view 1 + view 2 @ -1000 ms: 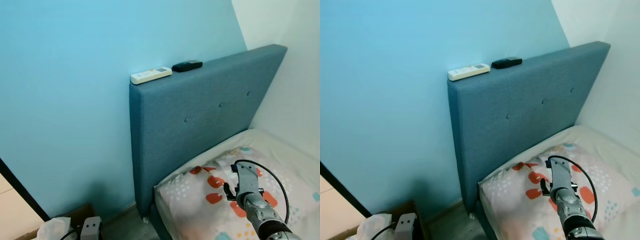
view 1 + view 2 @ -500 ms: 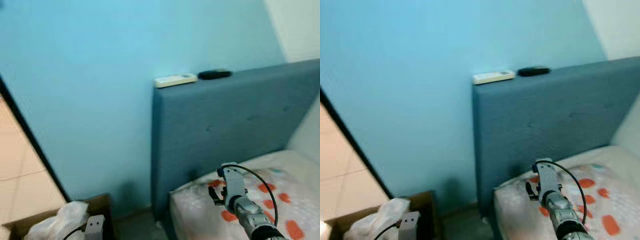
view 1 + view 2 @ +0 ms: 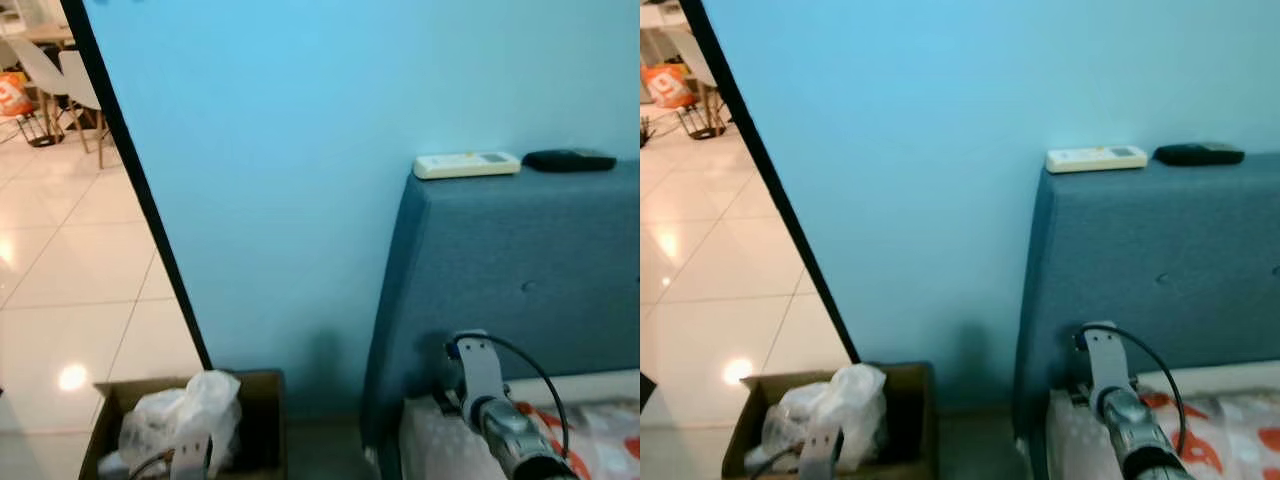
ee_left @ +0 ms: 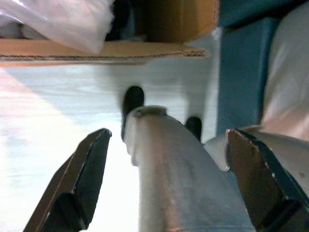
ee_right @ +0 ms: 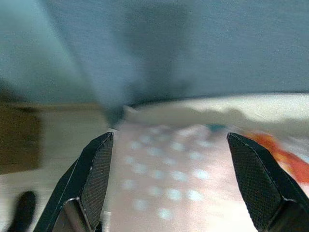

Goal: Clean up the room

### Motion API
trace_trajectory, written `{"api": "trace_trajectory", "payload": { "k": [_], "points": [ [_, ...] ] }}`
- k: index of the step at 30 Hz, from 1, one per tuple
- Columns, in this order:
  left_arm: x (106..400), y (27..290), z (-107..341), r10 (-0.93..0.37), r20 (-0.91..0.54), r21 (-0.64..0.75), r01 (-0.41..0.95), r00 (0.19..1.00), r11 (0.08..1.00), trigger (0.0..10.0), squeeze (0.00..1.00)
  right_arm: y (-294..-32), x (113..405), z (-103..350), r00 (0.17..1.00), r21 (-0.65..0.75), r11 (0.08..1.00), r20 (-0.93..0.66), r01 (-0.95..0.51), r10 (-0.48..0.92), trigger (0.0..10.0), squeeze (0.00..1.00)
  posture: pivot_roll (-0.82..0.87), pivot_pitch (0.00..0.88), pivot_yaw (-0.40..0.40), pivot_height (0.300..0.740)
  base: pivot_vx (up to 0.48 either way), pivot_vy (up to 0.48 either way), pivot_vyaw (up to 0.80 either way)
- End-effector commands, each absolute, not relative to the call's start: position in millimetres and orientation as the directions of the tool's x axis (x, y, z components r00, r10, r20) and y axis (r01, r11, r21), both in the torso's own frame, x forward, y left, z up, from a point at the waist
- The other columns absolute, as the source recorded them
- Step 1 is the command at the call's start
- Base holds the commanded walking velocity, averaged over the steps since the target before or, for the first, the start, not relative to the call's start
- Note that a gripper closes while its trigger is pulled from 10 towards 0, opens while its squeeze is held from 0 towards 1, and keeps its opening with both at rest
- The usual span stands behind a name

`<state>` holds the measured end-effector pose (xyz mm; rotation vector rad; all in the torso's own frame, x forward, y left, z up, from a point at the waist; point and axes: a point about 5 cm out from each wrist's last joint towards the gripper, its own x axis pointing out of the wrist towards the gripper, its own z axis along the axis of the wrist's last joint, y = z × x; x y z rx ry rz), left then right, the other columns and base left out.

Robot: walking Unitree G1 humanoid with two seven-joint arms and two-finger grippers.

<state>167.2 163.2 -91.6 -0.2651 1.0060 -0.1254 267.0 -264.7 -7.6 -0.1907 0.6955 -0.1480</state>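
- At lower left of the head views, a cardboard box on the floor holds crumpled plastic bags; whatever lies under them is probably more rubbish.
- Both the left gripper and right gripper are spread wide, holding nothing.
- Risk: on the headboard, the white remote and black remote could be knocked off.

The right gripper hung over the bed, fingers wide apart. The left gripper hung low beside the bed, fingers apart too.
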Motion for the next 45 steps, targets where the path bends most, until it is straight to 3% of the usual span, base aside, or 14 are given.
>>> {"api": "trace_trajectory", "payload": {
  "k": [1, 8, 12, 19, 30, 34, 45],
  "points": [
    [168.3, 164.5, -90.9, -0.23, -0.817, -0.267, 0.007, 0.528, 0.964, 10.0, 0.0, -268.3, 263.2, -10.0, 0.741, -0.239, 0.965, -0.629, 0.104, -0.235, 10.0, 0.0, 0.0, 0.0, -0.034, 0.74, 0.0, 0.0, 0.0],
    [168.2, 162.9, -90.9, -0.248, -0.814, -0.292, -0.001, 0.525, 0.956, 10.0, 0.0, -307.0, 245.9, -7.2, 0.648, -0.271, 0.904, -0.632, 0.33, -0.426, 10.0, 0.0, 0.0, 0.0, -0.033, 0.74, 0.0, -0.334, 0.0],
    [168.6, 162.6, -90.8, -0.25, -0.814, -0.293, 0.001, 0.525, 0.956, 10.0, 0.0, -314.6, 239.2, -8.5, 0.611, -0.247, 0.878, -0.64, 0.411, -0.466, 10.0, 0.0, 0.0, 0.0, -0.032, 0.74, 0.0, 0.0, -0.73],
    [167.6, 163.0, -91.0, -0.257, -0.812, -0.298, 0.007, 0.524, 0.955, 10.0, 0.0, -319.7, 232.7, -10.3, 0.58, -0.226, 0.847, -0.643, 0.481, -0.501, 10.0, 0.0, 0.0, 0.0, -0.028, 0.74, 0.0, 0.0, -0.73],
    [163.2, 166.5, -91.9, -0.276, -0.808, -0.311, 0.021, 0.52, 0.95, 10.0, 0.0, -372.1, 194.1, -0.8, 0.406, -0.378, 0.722, -0.634, 0.58, -0.658, 10.0, 0.0, -0.01, 0.016, -0.025, 0.74, 0.0, 0.0, 0.0],
    [164.3, 167.5, -91.3, -0.274, -0.808, -0.308, 0.023, 0.522, 0.951, 10.0, 0.0, -373.3, 190.4, -2.5, 0.398, -0.373, 0.727, -0.649, 0.576, -0.649, 10.0, 0.0, -0.01, 0.016, -0.025, 0.74, 0.0, 0.0, 0.0],
    [170.4, 173.0, -88.3, -0.259, -0.801, -0.298, 0.015, 0.539, 0.954, 10.0, 0.0, -347.3, 184.2, -25.5, 0.362, -0.287, 0.768, -0.752, 0.573, -0.551, 10.0, 0.0, 0.0, 0.025, -0.03, 0.706, 0.0, 0.0, 0.0]
  ]
}}
